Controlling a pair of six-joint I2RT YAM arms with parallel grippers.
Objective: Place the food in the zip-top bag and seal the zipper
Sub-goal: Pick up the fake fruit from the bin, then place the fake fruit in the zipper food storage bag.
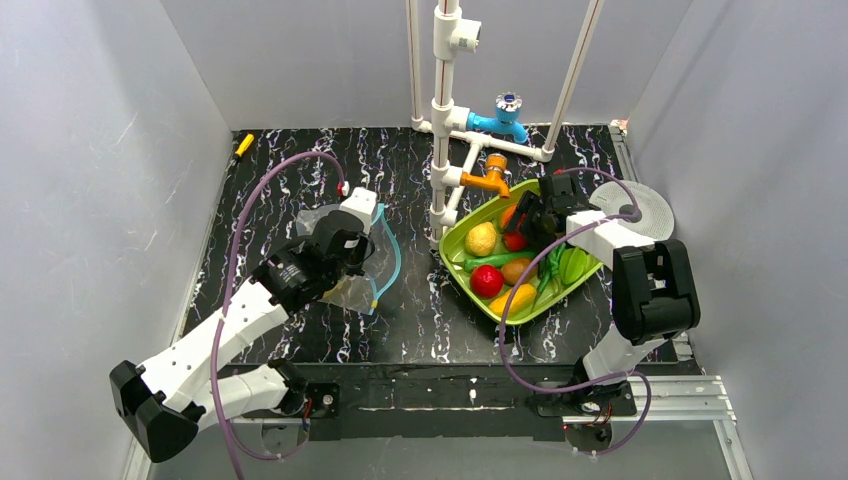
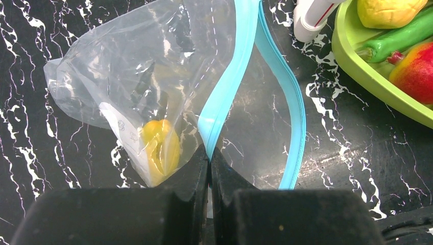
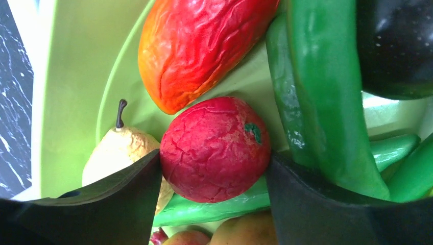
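The clear zip-top bag (image 2: 143,66) lies left of centre on the black marbled table, also seen from above (image 1: 345,285). A yellow food piece (image 2: 161,145) is inside it. My left gripper (image 2: 210,153) is shut on the light-blue zipper (image 2: 230,76), pinching one strip while the other strip bows open to the right. My right gripper (image 3: 214,155) is down in the lime-green tray (image 3: 71,76), its fingers pressed on both sides of a red tomato (image 3: 214,132). Around it lie an orange-red fruit (image 3: 199,46), a pear (image 3: 115,153) and a green pepper (image 3: 321,92).
The tray (image 1: 450,245) sits right of centre with several more foods, such as a lemon (image 1: 481,238) and a red apple (image 1: 487,280). A white pipe frame (image 1: 442,120) with blue and orange taps stands behind it. A white disc (image 1: 652,205) lies at the far right.
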